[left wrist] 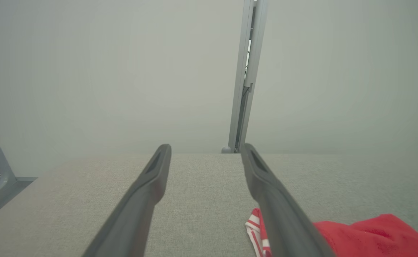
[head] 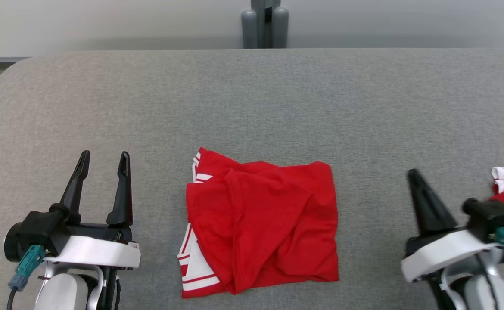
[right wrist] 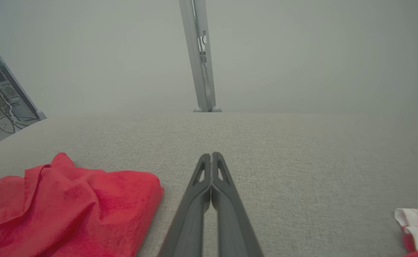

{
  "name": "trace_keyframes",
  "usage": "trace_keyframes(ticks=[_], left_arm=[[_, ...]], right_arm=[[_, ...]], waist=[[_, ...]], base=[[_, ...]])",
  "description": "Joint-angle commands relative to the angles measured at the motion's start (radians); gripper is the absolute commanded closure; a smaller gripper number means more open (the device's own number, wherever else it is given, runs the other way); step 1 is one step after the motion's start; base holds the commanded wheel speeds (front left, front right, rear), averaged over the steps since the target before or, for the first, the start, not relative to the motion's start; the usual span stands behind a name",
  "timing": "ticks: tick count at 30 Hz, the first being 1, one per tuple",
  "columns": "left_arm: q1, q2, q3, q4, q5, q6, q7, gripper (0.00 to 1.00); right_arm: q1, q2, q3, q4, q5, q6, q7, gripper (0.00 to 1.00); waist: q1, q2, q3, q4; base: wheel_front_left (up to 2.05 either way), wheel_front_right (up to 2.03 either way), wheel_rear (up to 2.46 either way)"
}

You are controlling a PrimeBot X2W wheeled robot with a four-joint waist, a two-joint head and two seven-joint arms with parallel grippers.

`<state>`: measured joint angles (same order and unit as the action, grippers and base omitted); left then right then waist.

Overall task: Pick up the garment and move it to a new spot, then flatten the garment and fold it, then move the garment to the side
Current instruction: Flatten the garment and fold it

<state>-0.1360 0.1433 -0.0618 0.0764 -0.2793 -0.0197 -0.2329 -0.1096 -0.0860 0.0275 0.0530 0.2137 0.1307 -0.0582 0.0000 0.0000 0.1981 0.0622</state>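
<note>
Head view: roughly folded red garment [head: 262, 226] lies on grey fabric table [head: 252, 94], left gripper [head: 104, 155] left of it with fingers spread, right gripper [head: 412, 173] right of it. Left wrist view: pale wall [left wrist: 123, 71] beyond garment. Right wrist view: fingers pressed together, grey post [right wrist: 200, 57] behind garment.

Grey fabric table [head: 252, 94] — grey post [head: 265, 26] behind far edge, pale wall [head: 105, 21].

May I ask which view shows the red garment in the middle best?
The head view: the red garment lies whole from above, every edge and the striped trim visible. The left wrist view has a striped corner and red fold, lower right; the right wrist view has one rumpled side, lower left.
</note>
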Motion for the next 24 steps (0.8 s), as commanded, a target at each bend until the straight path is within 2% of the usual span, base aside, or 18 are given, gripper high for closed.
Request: trace_keyframes(ticks=[1,10,11,19,24], left_arm=[[-0.017,0.003,0.001,0.002,-0.01,-0.002,-0.005,0.0],[-0.033,-0.012,-0.007,0.028,-0.019,-0.007,-0.016,0.0],[-0.045,-0.018,-0.011,0.038,-0.022,-0.011,-0.023,0.0],[-0.066,-0.034,-0.024,0.062,-0.027,-0.025,-0.028,0.0],[-0.072,-0.042,-0.027,0.073,-0.025,-0.03,-0.031,0.0]], right_arm=[[-0.019,-0.003,0.035,0.026,0.009,0.0,0.004,1.0],[-0.107,-0.004,0.262,0.225,0.047,0.0,-0.009,1.0],[-0.179,0.005,0.363,0.319,0.073,0.0,-0.023,1.0],[-0.353,0.024,0.532,0.55,0.119,0.0,-0.022,1.0],[-0.418,0.031,0.601,0.61,0.152,0.0,-0.039,1.0]], waist=[[0.0,0.0,0.008,0.017],[0.0,0.0,0.028,0.076],[0.0,0.0,0.038,0.095],[0.0,0.0,0.057,0.143],[0.0,0.0,0.056,0.159]], base=[[0.0,0.0,0.0],[0.0,0.0,0.0],[0.0,0.0,0.0],[0.0,0.0,0.0],[0.0,0.0,0.0]])
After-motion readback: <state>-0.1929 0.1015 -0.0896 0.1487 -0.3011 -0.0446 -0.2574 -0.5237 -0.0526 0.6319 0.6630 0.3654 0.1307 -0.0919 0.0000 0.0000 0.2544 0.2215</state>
